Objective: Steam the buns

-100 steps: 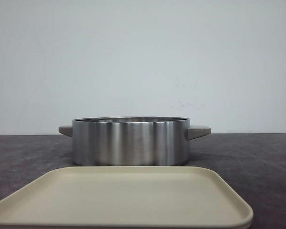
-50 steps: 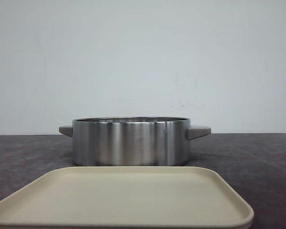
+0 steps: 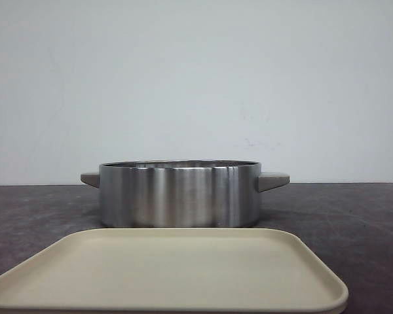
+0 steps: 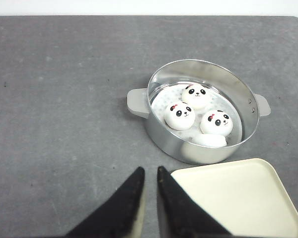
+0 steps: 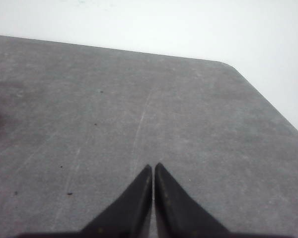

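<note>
In the left wrist view, four white buns lie inside a round steel pot (image 4: pixel 164 136). Three show black panda faces: one at the back (image 4: pixel 196 95), one on the left (image 4: pixel 179 115) and one on the right (image 4: pixel 216 122). The fourth bun (image 4: pixel 208 140) lies against the near wall, its face hidden. My left gripper (image 4: pixel 150 171) hangs above the bare table beside the pot, holding nothing, with a narrow gap between its jaws. My right gripper (image 5: pixel 153 167) is shut and empty over bare table. The front view shows the pot (image 3: pixel 180 196) from the side, with the buns and both grippers out of sight.
A beige rectangular tray (image 3: pixel 170 275) lies in front of the pot and holds nothing; it also shows in the left wrist view (image 4: pixel 238 198), next to my left fingertips. The pot has two grey handles (image 4: pixel 137 102). The right wrist view shows the table's rounded far corner (image 5: pixel 228 67).
</note>
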Available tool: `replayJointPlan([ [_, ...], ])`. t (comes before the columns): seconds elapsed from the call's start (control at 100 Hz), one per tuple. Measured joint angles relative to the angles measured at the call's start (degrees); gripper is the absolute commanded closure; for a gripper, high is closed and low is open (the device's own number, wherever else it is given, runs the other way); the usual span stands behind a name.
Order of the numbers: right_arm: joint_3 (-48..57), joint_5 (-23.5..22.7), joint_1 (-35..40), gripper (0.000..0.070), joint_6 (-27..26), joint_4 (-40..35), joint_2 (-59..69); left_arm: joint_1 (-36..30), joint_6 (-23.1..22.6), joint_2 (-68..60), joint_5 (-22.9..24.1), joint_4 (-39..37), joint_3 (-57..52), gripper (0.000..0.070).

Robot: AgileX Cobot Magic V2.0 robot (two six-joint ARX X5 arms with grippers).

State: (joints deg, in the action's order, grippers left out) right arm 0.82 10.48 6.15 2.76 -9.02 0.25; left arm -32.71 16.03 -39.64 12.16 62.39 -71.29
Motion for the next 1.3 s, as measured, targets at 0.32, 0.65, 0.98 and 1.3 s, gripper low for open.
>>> replayJointPlan([
  [0.32, 0.0, 0.0, 0.0, 0.0699, 0.0, 0.0, 0.0, 0.0, 0.0, 0.0, 0.0, 0.0, 0.0, 0.0700],
  [0.65, 0.0, 0.0, 0.0, 0.0699, 0.0, 0.0, 0.0, 1.1, -0.5, 1.0, 0.0, 0.0, 0.0, 0.0700],
  [0.98, 0.0, 0.0, 0.0, 0.0699, 0.0, 0.0, 0.0, 20.3, -6.1, 21.4, -17.6, -31.3, 22.9, 0.0700],
  [1.3, 0.0, 0.0, 0.0, 0.0699, 0.0, 0.0, 0.0, 28.8, -13.8, 32.5, -19.4, -49.4, 56.0, 0.0700],
])
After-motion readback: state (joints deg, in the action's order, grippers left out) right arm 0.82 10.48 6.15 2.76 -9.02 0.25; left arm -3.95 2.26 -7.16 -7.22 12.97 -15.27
